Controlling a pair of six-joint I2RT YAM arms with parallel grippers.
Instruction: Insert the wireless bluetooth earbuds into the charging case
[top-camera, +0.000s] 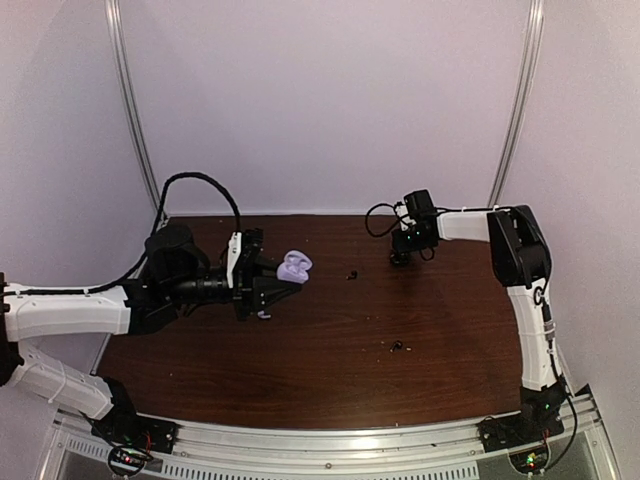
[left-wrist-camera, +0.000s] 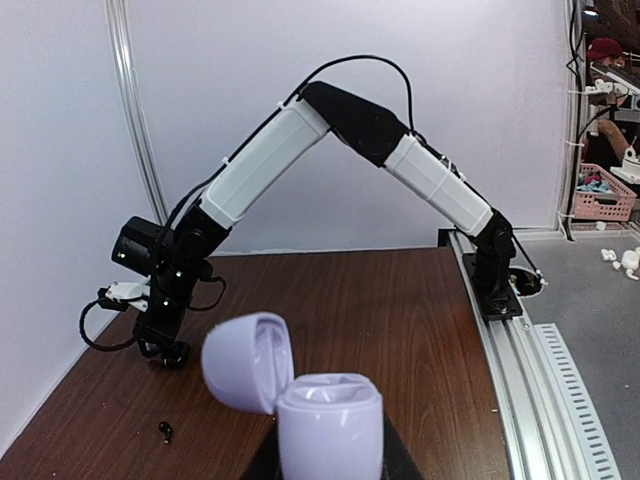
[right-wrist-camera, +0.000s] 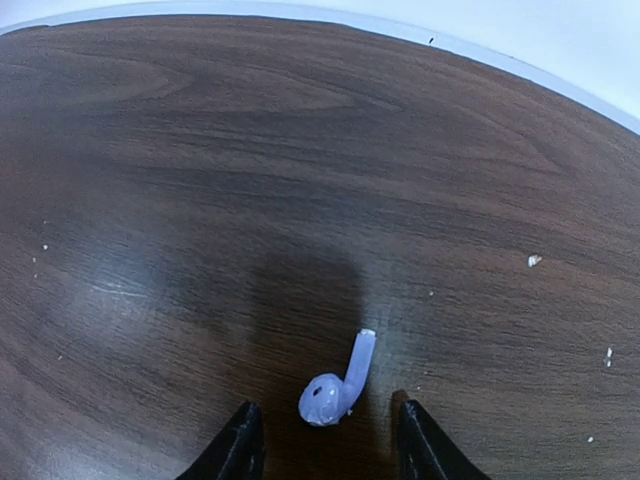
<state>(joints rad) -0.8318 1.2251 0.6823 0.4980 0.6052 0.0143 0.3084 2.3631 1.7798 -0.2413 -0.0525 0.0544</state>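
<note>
My left gripper (top-camera: 272, 283) is shut on the open lilac charging case (top-camera: 295, 265), held above the table's left half. In the left wrist view the case's body (left-wrist-camera: 330, 425) faces up with its lid (left-wrist-camera: 240, 360) hinged back to the left. A pale lilac earbud (right-wrist-camera: 340, 385) lies on the wood between the fingers of my right gripper (right-wrist-camera: 330, 450), which is open with a gap on each side of the bud. That gripper (top-camera: 400, 256) is low at the table's far right. Two black earbuds lie loose: one (top-camera: 352, 273) mid-table, one (top-camera: 398, 347) nearer the front.
The brown table (top-camera: 330, 380) ends at a metal rail (top-camera: 330, 440) by the arm bases. The far black earbud (left-wrist-camera: 165, 431) lies below and right of the case. White crumbs (right-wrist-camera: 534, 260) dot the wood. A pink basket (left-wrist-camera: 605, 195) stands off the table.
</note>
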